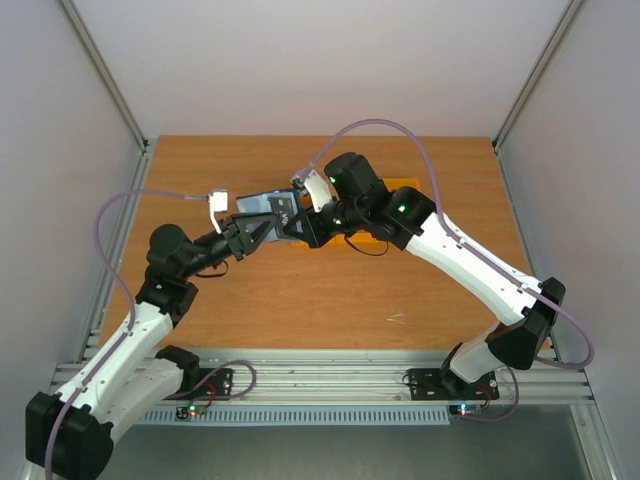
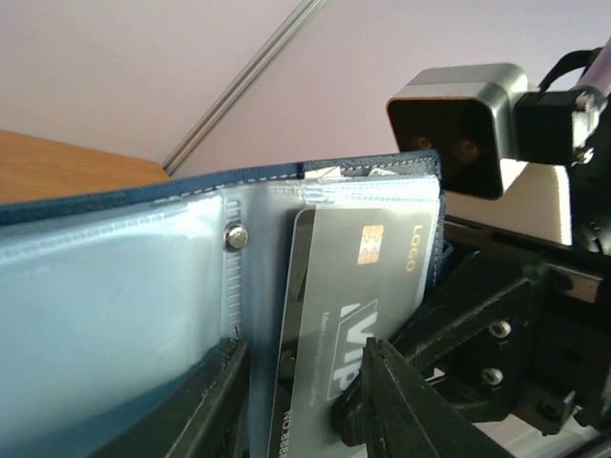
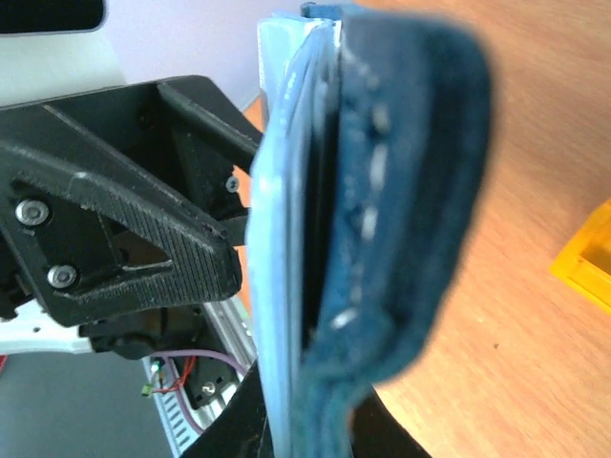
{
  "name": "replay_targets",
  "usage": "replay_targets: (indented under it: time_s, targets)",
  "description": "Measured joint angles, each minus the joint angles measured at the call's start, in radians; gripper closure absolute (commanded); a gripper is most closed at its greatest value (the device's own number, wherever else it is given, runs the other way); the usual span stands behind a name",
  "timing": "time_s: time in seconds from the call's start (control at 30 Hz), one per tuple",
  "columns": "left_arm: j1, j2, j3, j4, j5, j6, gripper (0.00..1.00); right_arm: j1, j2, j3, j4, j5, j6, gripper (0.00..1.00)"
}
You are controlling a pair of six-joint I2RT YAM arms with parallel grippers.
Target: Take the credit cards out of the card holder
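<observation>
Hanging in the air over the far middle of the table (image 1: 300, 300), the card holder (image 1: 262, 205) sits between the two arms where they meet. It is open. Its pale blue-grey inside with the clear sleeves faces the left pincer (image 1: 262, 226), and the dark navy cover is on the other side.

The right pincer (image 1: 297, 226) is clenched on the holder. In the right wrist view its black fingers (image 3: 239, 425) close in from both faces on the holder's lower edge, and the holder (image 3: 410, 191) stands upright, seen edge-on.

One card (image 2: 358, 277) shows in the left wrist view. It is dark grey with a chip and the words LOGO and VIP. It stands on end inside the sleeve just right of the holder's metal snap stud (image 2: 236, 237), with its top edge below the sleeve's mouth. The sleeve left of the stud looks plain pale blue.

The left pincer (image 2: 305, 361) is at the lower part of that card sleeve. Its two fingers stand partly apart, with the card's lower end between them. The right finger (image 2: 387, 391) overlaps the card's face. I cannot tell whether this pincer is grasping the card or only resting against the sleeve.

A yellow-orange bin (image 3: 584, 262) sits on the table beyond the holder's navy side, apart from it.
</observation>
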Motion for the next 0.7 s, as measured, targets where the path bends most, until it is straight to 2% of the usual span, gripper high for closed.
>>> replay_targets:
  time_s: [0.3,0.4,0.5,0.63,0.7]
  targets:
    - [0.008,-0.018,0.000,0.062,0.062,-0.021,0.67,-0.026,-0.048,-0.077,0.112,-0.157,-0.019,0.99]
    - [0.012,-0.018,0.000,0.093,0.073,-0.019,0.75,-0.031,-0.048,-0.077,0.134,-0.189,-0.020,0.99]
    - [0.016,-0.015,0.000,0.119,0.086,-0.016,0.97,-0.032,-0.048,-0.075,0.142,-0.203,-0.022,0.99]
    - [0.025,-0.014,0.001,0.143,0.100,-0.018,1.00,-0.041,-0.041,-0.064,0.142,-0.220,-0.027,0.98]
    - [0.029,-0.015,0.001,0.157,0.108,-0.021,1.00,-0.042,-0.040,-0.061,0.146,-0.231,-0.031,0.93]
